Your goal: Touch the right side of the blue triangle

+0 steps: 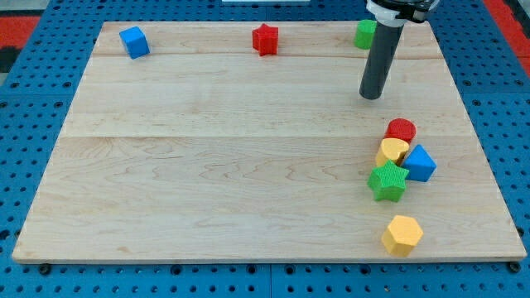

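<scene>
Nearest the camera, close to the view's bottom edge on the right, sits a yellow hexagon block (402, 235), alone on the pale wooden surface (224, 165). Just above it is a tight cluster of four blocks. A green star (387, 181) forms the cluster's lower left. A yellow heart-shaped block (392, 151) touches the star from above, and a red round block (402, 130) sits at the cluster's top, touching the yellow heart. The blue triangle (420, 163), the block named in the task, is on the cluster's right side, pressed against the yellow heart and just beside the green star. Its right side faces open board.

A dark rod comes down from the view's top right. The rod's lower end, my tip (371, 97), rests on the board above and slightly to the left of the cluster, near the red round block but apart from it. It touches no block and is well clear of the blue triangle.

Along the view's top edge are three more blocks, well apart from each other: a blue cube (134, 41) at the left, a red star (265, 39) near the middle, and a green block (364, 34) at the right, partly hidden behind the rod, its shape unclear.

This arm carries no claw, only the rod, so there is nothing to be spread or pressed together.
</scene>
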Robot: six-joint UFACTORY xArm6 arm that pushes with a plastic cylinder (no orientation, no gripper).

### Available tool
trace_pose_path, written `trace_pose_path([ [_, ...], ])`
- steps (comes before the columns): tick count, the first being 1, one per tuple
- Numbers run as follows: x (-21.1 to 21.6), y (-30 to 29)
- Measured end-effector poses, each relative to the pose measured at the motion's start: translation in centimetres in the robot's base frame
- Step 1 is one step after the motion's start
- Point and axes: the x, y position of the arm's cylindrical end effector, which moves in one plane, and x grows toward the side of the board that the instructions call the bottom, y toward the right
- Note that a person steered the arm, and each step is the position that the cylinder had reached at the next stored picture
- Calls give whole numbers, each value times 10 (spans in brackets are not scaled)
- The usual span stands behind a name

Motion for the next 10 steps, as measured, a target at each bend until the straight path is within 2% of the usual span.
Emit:
trace_pose_path([
  [4,0,-3],
  [5,0,8],
  [6,4,49],
  [7,31,70],
  [8,77,89],
  [10,110,81],
])
